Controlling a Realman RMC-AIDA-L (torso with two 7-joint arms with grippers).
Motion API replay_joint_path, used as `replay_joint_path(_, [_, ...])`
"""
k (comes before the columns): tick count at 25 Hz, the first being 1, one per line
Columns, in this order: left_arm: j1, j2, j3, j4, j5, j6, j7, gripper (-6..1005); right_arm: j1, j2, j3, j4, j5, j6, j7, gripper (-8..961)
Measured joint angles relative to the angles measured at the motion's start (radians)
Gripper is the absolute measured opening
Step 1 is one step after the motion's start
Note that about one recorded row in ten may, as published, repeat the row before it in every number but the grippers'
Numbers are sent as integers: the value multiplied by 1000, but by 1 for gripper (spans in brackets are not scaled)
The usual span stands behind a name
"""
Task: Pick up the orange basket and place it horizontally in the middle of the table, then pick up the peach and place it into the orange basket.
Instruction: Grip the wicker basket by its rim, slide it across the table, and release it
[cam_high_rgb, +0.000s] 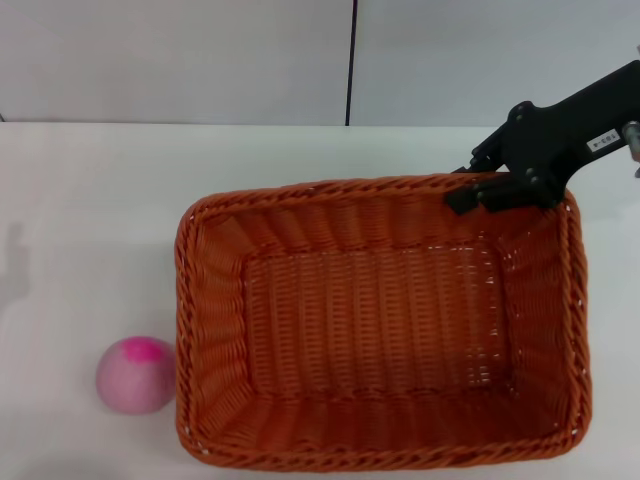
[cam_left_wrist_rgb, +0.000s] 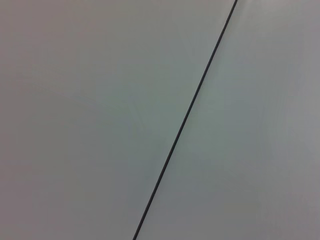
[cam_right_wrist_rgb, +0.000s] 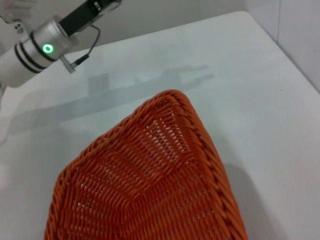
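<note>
The orange basket (cam_high_rgb: 375, 330) lies lengthwise across the white table (cam_high_rgb: 90, 200), its opening facing up, and holds nothing. My right gripper (cam_high_rgb: 490, 192) comes in from the right and sits on the basket's far right corner, its black fingers clamped over the braided rim. The right wrist view looks down on a corner of the basket (cam_right_wrist_rgb: 165, 165). The peach (cam_high_rgb: 136, 373), pale pink with a magenta patch, rests on the table just left of the basket's near left corner. My left gripper (cam_right_wrist_rgb: 95, 10) hangs above the table's left side, well away from the basket.
A pale wall with a dark vertical seam (cam_high_rgb: 351, 60) stands behind the table. The left wrist view shows only that wall and its seam (cam_left_wrist_rgb: 187, 115). The table's edge (cam_right_wrist_rgb: 280, 45) runs close to the basket's far side.
</note>
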Motion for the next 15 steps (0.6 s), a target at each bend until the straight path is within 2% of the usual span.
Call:
replay_joint_path(4, [2, 0, 13, 0, 0, 0, -1, 437, 3, 4, 9, 78, 8, 70, -65, 185])
replay_joint_path(15, [4, -2, 34, 0, 0, 0, -15, 437, 12, 13, 13, 99, 32, 122, -102, 191])
